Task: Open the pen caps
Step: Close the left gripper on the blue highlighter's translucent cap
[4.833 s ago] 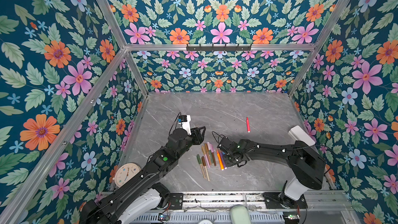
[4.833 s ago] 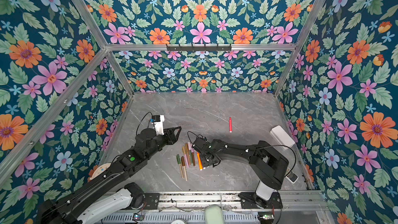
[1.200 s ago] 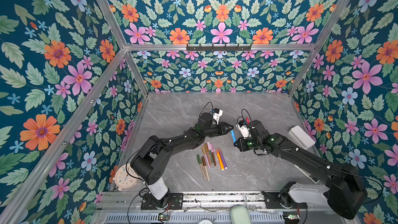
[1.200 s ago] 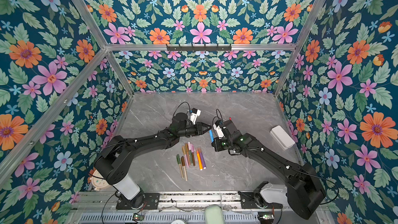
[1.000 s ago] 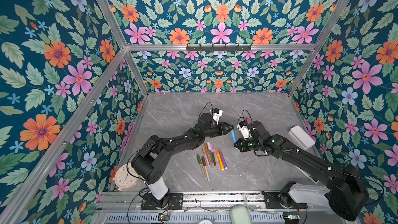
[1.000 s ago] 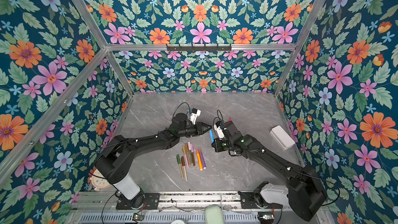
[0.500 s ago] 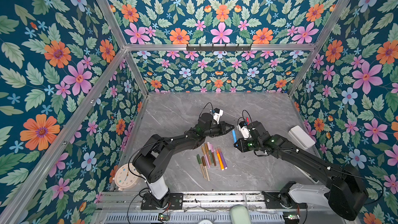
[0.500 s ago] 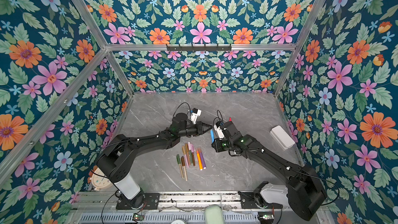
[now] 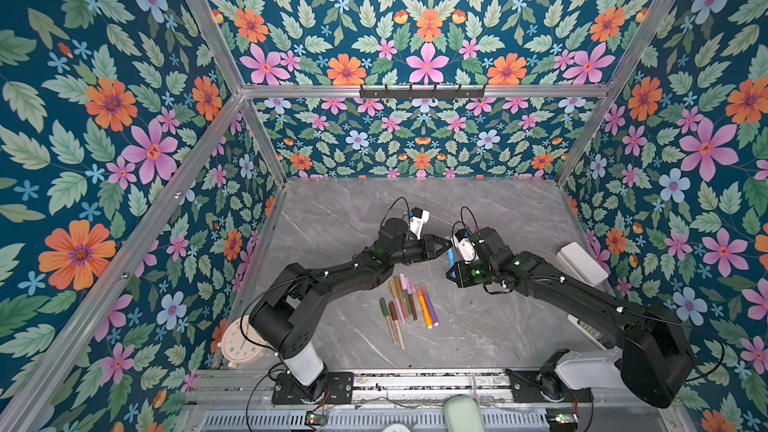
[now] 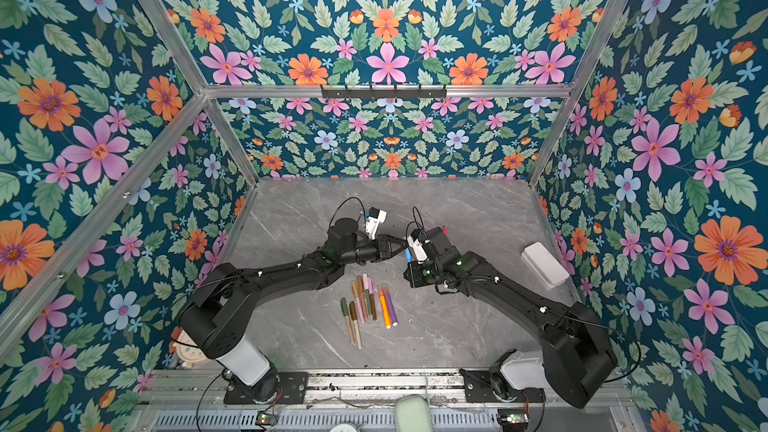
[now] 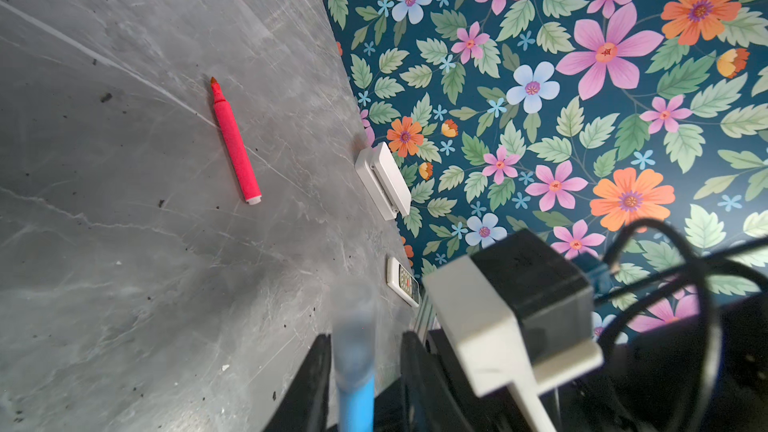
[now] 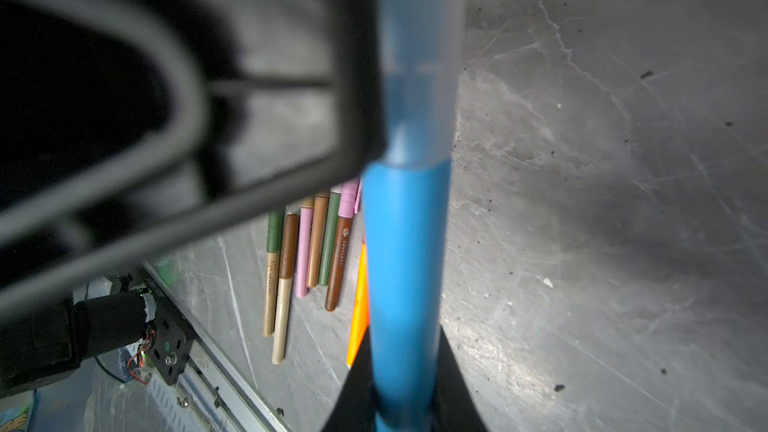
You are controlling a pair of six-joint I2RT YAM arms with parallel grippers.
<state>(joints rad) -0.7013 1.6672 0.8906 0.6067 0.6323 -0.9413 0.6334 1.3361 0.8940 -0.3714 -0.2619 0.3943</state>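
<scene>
Only illegible print on brown pen (image 12: 338,259)

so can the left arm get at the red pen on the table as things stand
Not as things stand, probably: the left gripper straddles the clear cap of the blue pen that the right gripper holds. Once free, likely yes: the red pen lies alone on bare table.
</scene>
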